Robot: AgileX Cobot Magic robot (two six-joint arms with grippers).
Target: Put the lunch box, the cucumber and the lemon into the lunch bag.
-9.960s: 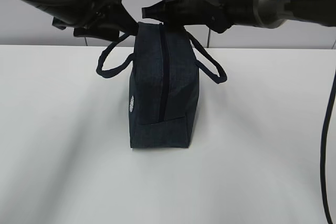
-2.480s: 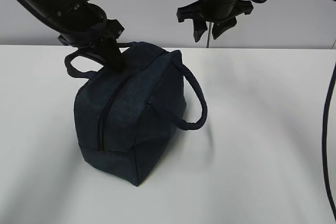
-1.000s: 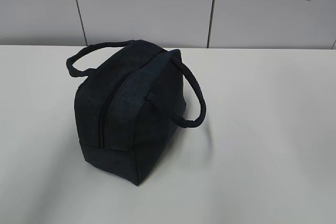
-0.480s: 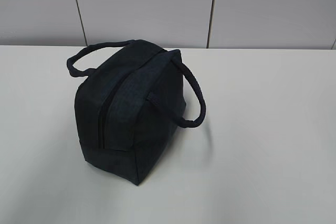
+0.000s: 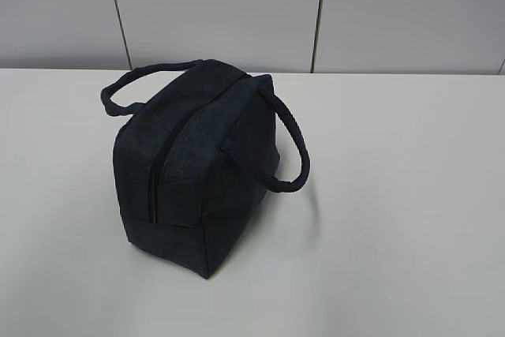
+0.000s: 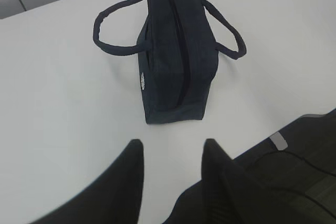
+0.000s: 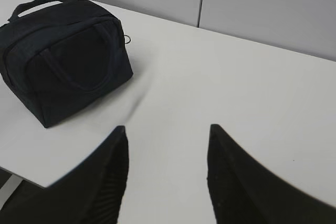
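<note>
The dark navy lunch bag [image 5: 201, 179] stands on the white table, its top zipper shut, its two loop handles hanging to the sides. It also shows in the left wrist view [image 6: 176, 61] and the right wrist view [image 7: 65, 61], where a silver ring pull [image 7: 127, 39] sticks out at its far end. My left gripper [image 6: 173, 145] is open and empty, high above the table, short of the bag. My right gripper [image 7: 167, 129] is open and empty, to the right of the bag. The lunch box, cucumber and lemon are out of view. Neither gripper shows in the exterior view.
The white table [image 5: 394, 195] ends at a grey panelled wall [image 5: 316, 13] behind. A dark arm part [image 6: 294, 171] fills the lower right of the left wrist view. The table's near edge [image 7: 21, 174] shows at the lower left of the right wrist view.
Both arms have lifted out of the exterior view; earlier only their tips showed at the top corners. The bag sits turned and further left than ten seconds ago, unmoved lately.
</note>
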